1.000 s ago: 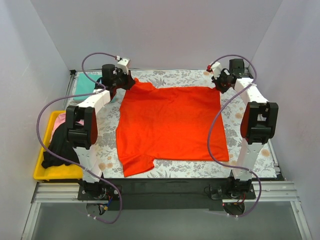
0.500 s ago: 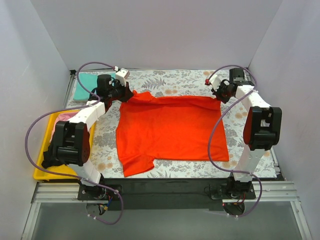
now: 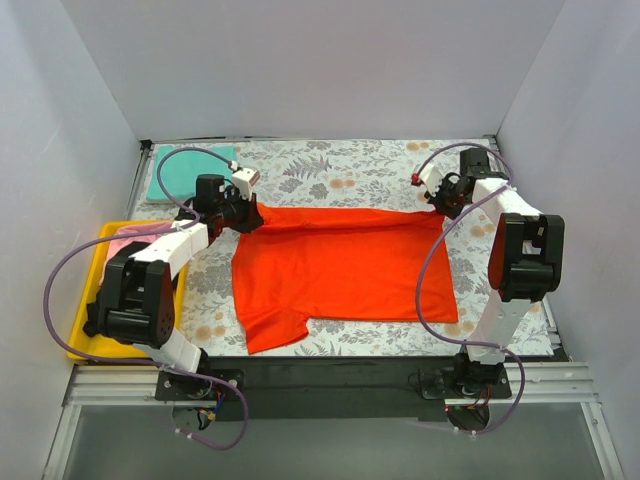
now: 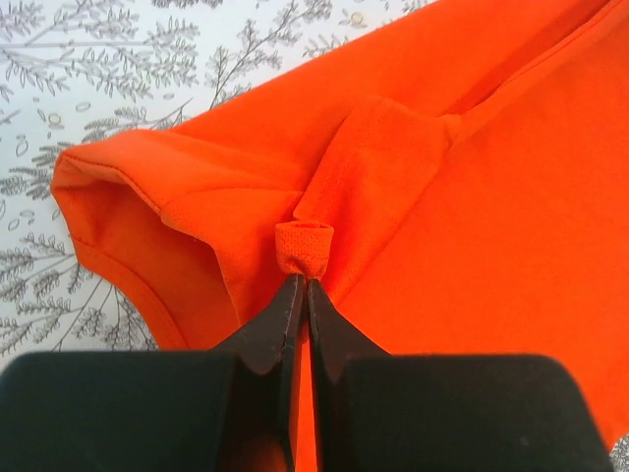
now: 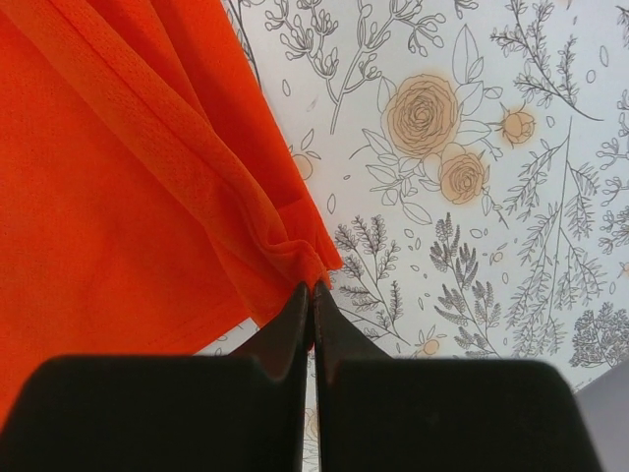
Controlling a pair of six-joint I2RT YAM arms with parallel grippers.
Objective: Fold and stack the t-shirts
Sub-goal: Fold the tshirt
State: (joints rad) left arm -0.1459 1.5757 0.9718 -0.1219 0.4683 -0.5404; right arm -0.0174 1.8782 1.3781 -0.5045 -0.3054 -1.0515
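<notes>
Orange-red cloth filled most of the desk: the orange-red t-shirt lay flat on the grey floral cloth, just beside the yellow tray on its right in the top view. Its long axis ran straight away from the tray, with the sleeve end nearest the tray and the hem end farthest from it. The far long edge was lifted and turned over toward the arm bases.

The left gripper was pinched together on a small tuck of cloth by the sleeve seam at the end near the tray. The right gripper was clamped on the bunched hem corner at the end away from it. Holding both ends of one edge probably kept that edge taut, so the lengthwise fold would land straight.

A teal t-shirt lay folded beyond the tray.
</notes>
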